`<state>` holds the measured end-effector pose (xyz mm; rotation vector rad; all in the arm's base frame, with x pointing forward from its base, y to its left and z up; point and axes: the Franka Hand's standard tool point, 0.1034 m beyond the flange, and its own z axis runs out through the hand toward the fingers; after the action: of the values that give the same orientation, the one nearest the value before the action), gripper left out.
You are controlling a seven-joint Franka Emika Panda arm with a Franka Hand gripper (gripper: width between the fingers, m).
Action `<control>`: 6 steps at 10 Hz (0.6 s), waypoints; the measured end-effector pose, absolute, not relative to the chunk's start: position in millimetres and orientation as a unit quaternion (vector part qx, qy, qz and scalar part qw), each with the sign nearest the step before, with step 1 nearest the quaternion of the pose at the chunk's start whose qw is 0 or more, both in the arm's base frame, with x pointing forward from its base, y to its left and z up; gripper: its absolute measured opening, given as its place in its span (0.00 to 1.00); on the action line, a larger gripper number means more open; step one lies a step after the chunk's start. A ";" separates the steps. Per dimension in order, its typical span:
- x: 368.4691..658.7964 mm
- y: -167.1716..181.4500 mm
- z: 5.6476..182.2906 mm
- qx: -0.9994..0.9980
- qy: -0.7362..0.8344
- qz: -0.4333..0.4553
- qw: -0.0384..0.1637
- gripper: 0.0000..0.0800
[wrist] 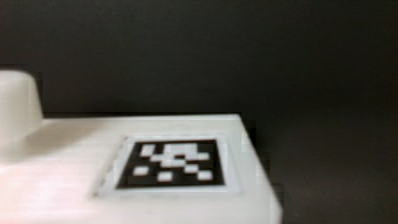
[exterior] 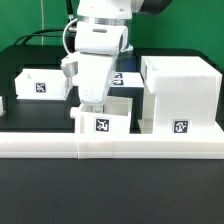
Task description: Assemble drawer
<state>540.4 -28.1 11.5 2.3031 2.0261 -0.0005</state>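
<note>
Pincer low over the middle tray, grip unclear

The drawer lies in separate parts on the dark bench [exterior: 110,195], all behind a long low white border wall [exterior: 110,148] that runs across the front of the exterior view. The large boxy casing [exterior: 178,90] stands at the exterior view's right, upright, with a square black-and-white tag low on its front face. Just beside it, toward the middle, sits the middle tray [exterior: 112,112], smaller and lower, close against the wall. It carries its own tag on the front, and a rounded knob [exterior: 77,116] sticks out on the side facing the exterior view's left. A second one, the left tray [exterior: 45,85], rests farther back at the exterior view's left, well apart from the casing, also tagged.

The white arm comes down from above in the centre, and the pincer [exterior: 92,100] hangs right over the near-left part of the middle tray, close to the knob. Its fingertips are hidden by the hand's own body, so I cannot tell whether it is released or clenched, nor whether it touches the tray.

The wrist view is blurred. It shows a flat white surface [wrist: 71,150] bearing a tag [wrist: 173,165], the dark bench beyond it, and a rounded white shape [wrist: 15,105] at the edge, too soft to name
</note>
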 end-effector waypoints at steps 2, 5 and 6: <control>541.1 -24.1 11.4 0.750 0.660 0.005 0.039 0.05; 538.3 -25.1 10.5 0.746 0.665 -0.008 0.029 0.05; 538.2 -25.7 10.4 0.748 0.663 -0.008 0.029 0.05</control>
<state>538.2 -25.7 10.4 2.3068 2.0449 -0.0247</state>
